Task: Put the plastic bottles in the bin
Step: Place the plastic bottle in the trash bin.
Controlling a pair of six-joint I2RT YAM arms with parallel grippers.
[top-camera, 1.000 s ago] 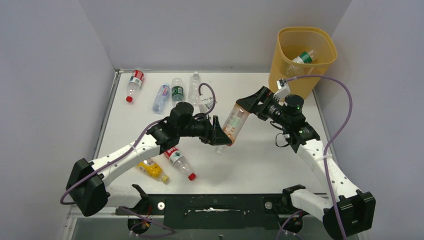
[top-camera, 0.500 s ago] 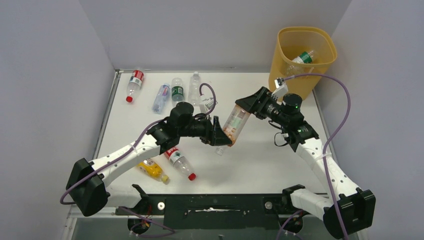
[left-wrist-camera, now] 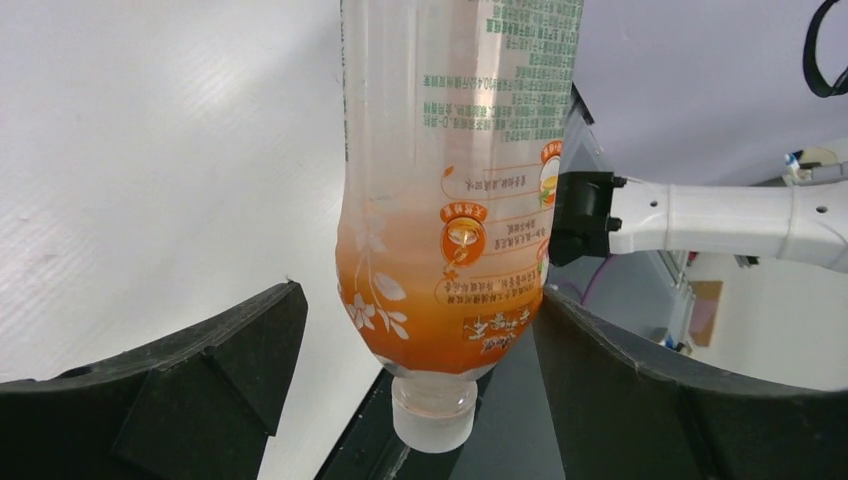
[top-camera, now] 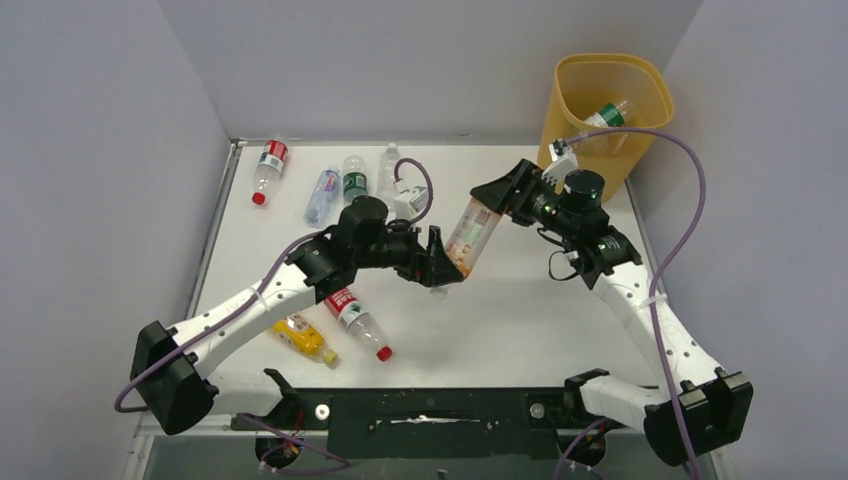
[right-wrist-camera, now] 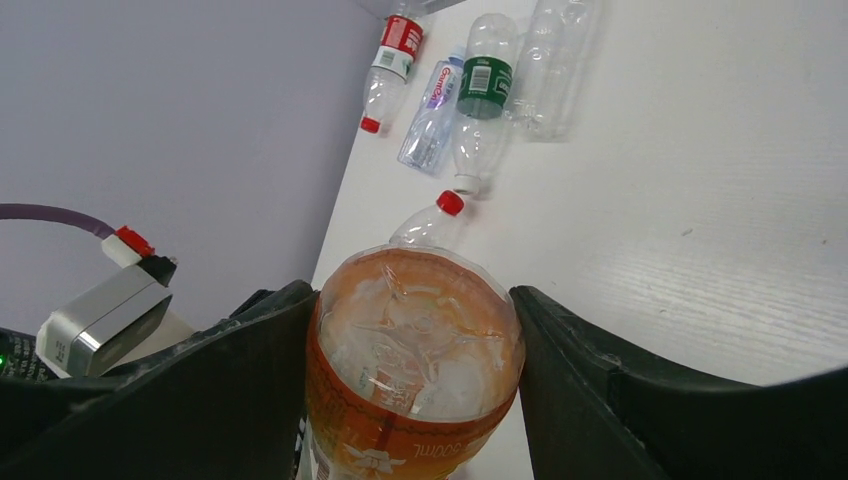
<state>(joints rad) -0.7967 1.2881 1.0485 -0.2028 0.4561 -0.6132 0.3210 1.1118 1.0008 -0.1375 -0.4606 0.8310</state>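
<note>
R gripper (right-wrist-camera: 410, 295): clamped on base end of clear plastic bottle w/ orange-printed label (top-camera: 470, 232). R wrist view shows both fingers pressed to its sides.

Bottle is off the white table (top-camera: 520, 320), mid-table and tilted. Clear cap points down toward the L arm, base up toward the R arm.

L gripper (left-wrist-camera: 417, 300): fingers apart, one on either side of the bottle's neck end. Gap visible at one finger; at the other, contact can't be told.

Tall yellow-orange plastic bin (top-camera: 605, 75) stands at far R corner, well apart from the held bottle. A clear bottle w/ green label (top-camera: 608, 115) lies inside it.

Lying on table, far L:
- red-label bottle w/ red cap (top-camera: 268, 165)
- bluish clear bottle (top-camera: 322, 195)
- dark-green-label bottle (top-camera: 354, 180)
- plain clear bottle (top-camera: 388, 178)

Near L, beside the L arm:
- yellow bottle (top-camera: 305, 340)
- red-label bottle near front (top-camera: 357, 322), red cap, just beside the yellow one
</note>
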